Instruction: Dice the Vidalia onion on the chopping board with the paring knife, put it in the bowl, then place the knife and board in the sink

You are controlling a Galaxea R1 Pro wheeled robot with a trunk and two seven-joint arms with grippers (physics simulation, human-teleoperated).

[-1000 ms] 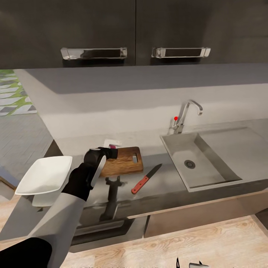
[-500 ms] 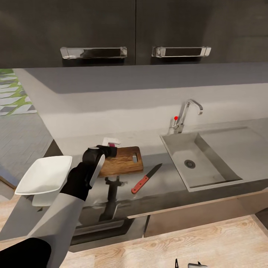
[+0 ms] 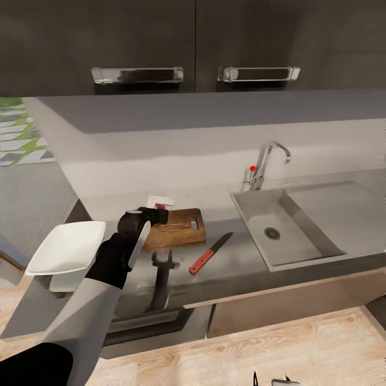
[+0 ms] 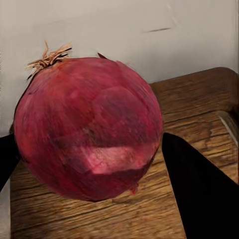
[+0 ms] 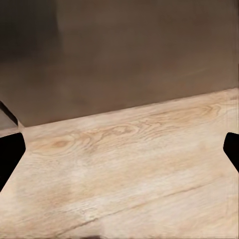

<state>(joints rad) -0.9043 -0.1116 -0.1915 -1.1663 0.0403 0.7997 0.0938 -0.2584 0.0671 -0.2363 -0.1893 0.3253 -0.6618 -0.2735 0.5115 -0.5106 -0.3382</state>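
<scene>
The countertop [image 3: 236, 268] carries the sink [image 3: 252, 214] well right of the left gripper [image 3: 156, 214]. The chopping board [image 3: 179, 230] lies beneath it, slot end toward the sink. The bowl [image 3: 67, 249] sits left. The paring knife [image 3: 210, 253] points diagonally toward the sink. The gripper holds the red onion [image 4: 87, 127] over the board, slightly farther in than before. The right gripper [image 5: 119, 149] spreads wide over wood floor [image 5: 124, 169].

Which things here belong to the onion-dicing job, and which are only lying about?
For the job:
- onion, between the left gripper fingers
- chopping board
- paring knife
- bowl
- sink
- countertop

Just there:
- tap
- cabinet handles
- wooden floor
</scene>
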